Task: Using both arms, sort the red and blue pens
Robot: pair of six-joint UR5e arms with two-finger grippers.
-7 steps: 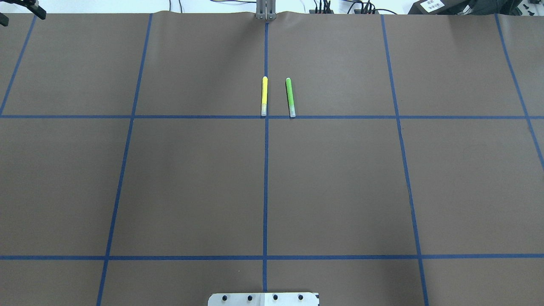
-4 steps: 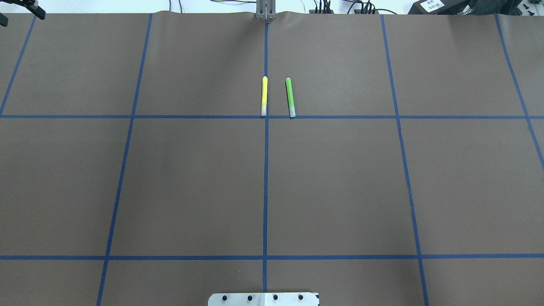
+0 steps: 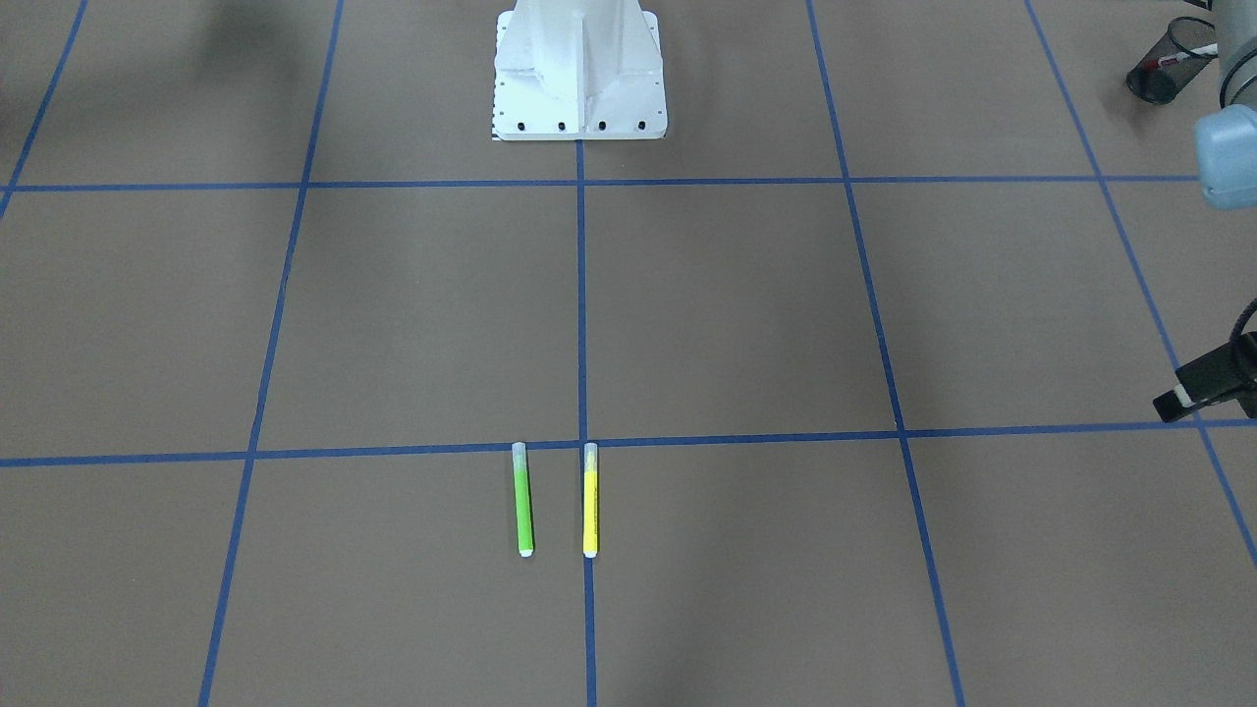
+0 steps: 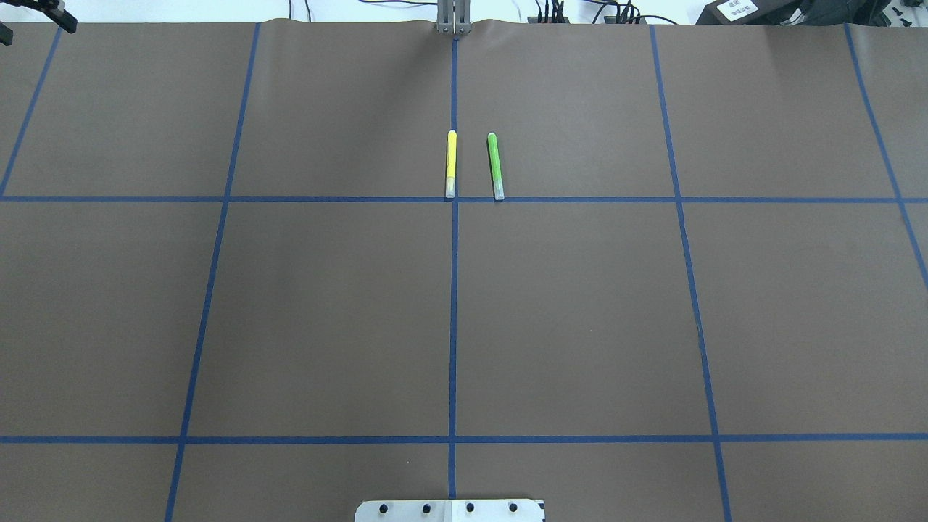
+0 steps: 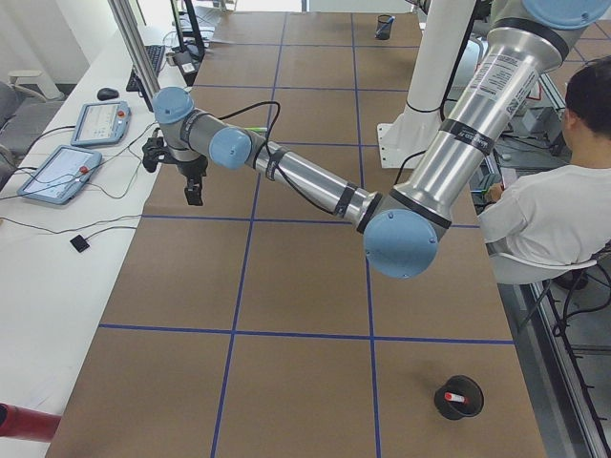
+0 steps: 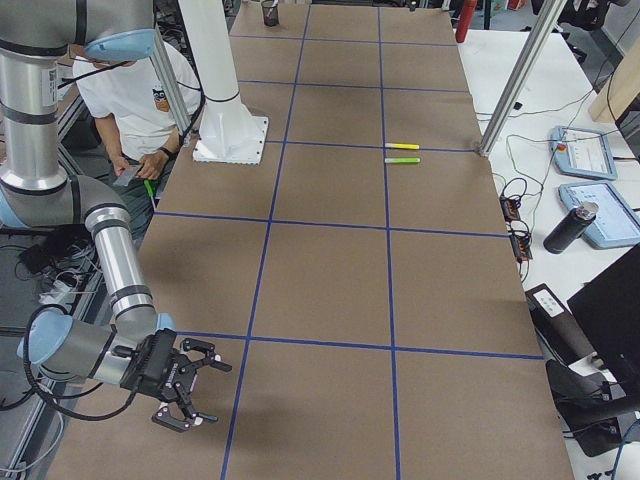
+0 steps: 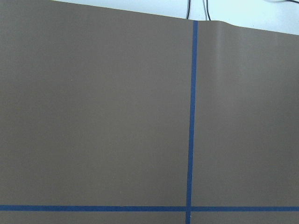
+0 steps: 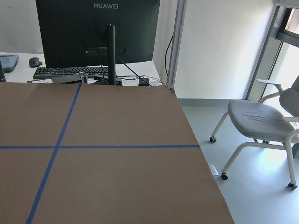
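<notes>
- bench (image 4: 326,304): the overhead view matches the two earlier overhead shots. nothing on it has shifted in the last second, so i judge no sorting move is under way at centre.
- left arm (image 5: 315,181) reaches to the upper left of the left-side view. right arm (image 6: 120,270) sits lower left of the right-side view. overhead shows only the left one's tips, at its upper left corner.
- left tool (image 5: 194,198): clipped at the front view's right edge; apart. right tool (image 6: 203,395): shows in the right-side view only, apart.
- black cup (image 5: 459,398), lower right of the left-side view, holds the red pen (image 5: 455,397). overhead misses both.
- second cup (image 5: 385,23), top of that view: contents too small to read. blue pen found in no view.
- yellow marker (image 4: 451,164) and green marker (image 4: 495,165) lie parallel, just apart, upper centre.
</notes>
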